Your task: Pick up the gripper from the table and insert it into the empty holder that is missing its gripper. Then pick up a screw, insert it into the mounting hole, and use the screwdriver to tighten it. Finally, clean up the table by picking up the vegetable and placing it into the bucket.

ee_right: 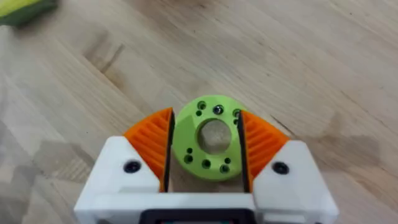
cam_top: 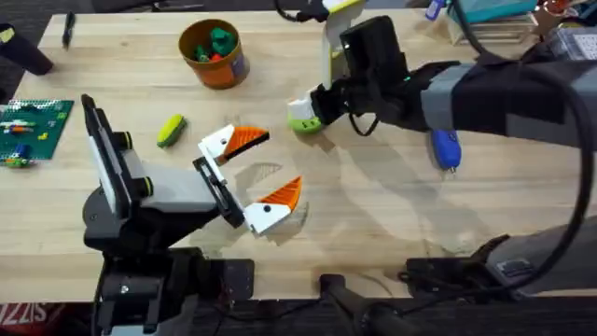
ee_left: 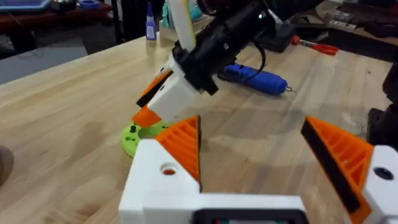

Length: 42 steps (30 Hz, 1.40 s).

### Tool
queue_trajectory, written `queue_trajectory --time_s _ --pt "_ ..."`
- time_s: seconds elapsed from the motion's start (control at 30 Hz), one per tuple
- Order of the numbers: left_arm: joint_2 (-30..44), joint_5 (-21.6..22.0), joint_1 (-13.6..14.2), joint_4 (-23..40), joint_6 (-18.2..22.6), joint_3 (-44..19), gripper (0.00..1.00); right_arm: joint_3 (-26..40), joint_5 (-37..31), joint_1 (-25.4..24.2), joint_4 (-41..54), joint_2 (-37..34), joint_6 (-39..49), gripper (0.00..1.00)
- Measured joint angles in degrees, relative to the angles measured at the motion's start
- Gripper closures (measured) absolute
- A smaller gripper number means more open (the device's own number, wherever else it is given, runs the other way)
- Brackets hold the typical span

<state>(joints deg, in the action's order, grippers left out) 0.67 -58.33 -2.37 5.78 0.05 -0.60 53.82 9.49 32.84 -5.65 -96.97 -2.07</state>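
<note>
My right gripper is shut on a lime-green disc with holes, its orange pads pressed on both sides; the disc rests on the table at centre. A small screw head shows in one hole. My left gripper stands open nearer the front, both white finger blocks carrying orange tips. A dark mounting hole shows in one block. The yellow-green vegetable lies left of it. The bucket stands at the back. The blue screwdriver lies to the right. The loose gripper and an empty holder are out of view.
The bucket holds green and red toys. A green board with small parts lies at the far left edge. Boxes and clutter line the back right. Bare wood spreads between the left gripper and the screwdriver.
</note>
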Motion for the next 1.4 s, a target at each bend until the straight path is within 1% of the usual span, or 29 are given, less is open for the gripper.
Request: queue_trajectory --time_s 0.13,0.7,1.03,1.27,1.4 --pt "0.00 0.00 0.00 0.02 0.00 0.00 0.015 0.00 -0.31 0.00 -0.53 -1.20 0.11 0.461" --pt "0.00 0.00 0.00 0.01 0.00 0.00 0.015 0.00 -0.53 0.23 -4.31 -1.91 0.39 0.467" --pt "0.00 0.00 0.00 0.00 0.00 0.00 0.016 0.00 -0.52 0.90 -4.62 -2.72 0.42 0.485" --pt "0.00 0.00 -0.01 0.00 0.00 0.00 0.016 0.00 -0.68 0.90 -4.86 -5.08 0.42 0.485" --pt "0.00 0.00 0.00 0.00 0.00 0.01 0.015 0.00 -0.70 0.90 -5.33 -5.26 0.42 0.485"
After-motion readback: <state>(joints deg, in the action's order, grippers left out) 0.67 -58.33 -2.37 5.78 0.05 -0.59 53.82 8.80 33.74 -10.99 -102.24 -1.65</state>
